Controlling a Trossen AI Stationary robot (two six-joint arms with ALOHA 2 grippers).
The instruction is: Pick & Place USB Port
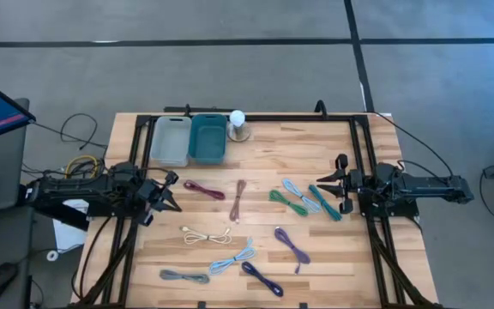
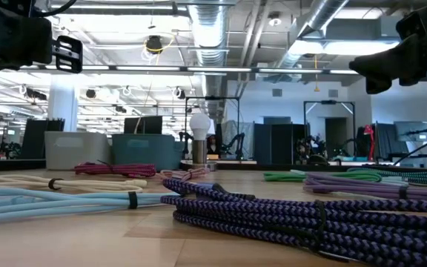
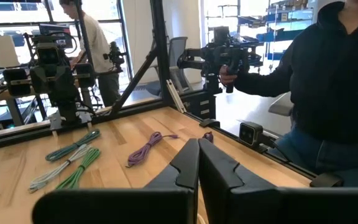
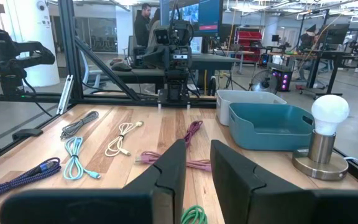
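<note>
Several bundled USB cables lie flat on the wooden table (image 1: 256,163): maroon (image 1: 204,189), pink (image 1: 238,199), green (image 1: 288,202), teal (image 1: 325,202), cream (image 1: 206,235), purple (image 1: 292,246), light blue (image 1: 232,257), grey (image 1: 183,275) and dark braided (image 1: 262,278). My left gripper (image 1: 170,190) hangs above the table's left side, shut and holding nothing, its fingertips meeting in the left wrist view (image 3: 198,149). My right gripper (image 1: 338,184) hangs above the right side near the teal cable, its fingers (image 4: 197,152) a little apart with nothing between them.
A clear bin (image 1: 171,140) and a teal bin (image 1: 207,137) stand at the far edge, with a lamp with a white bulb (image 1: 239,124) beside them. A person in a dark top (image 3: 340,93) stands beside the table, holding a black device (image 3: 222,56).
</note>
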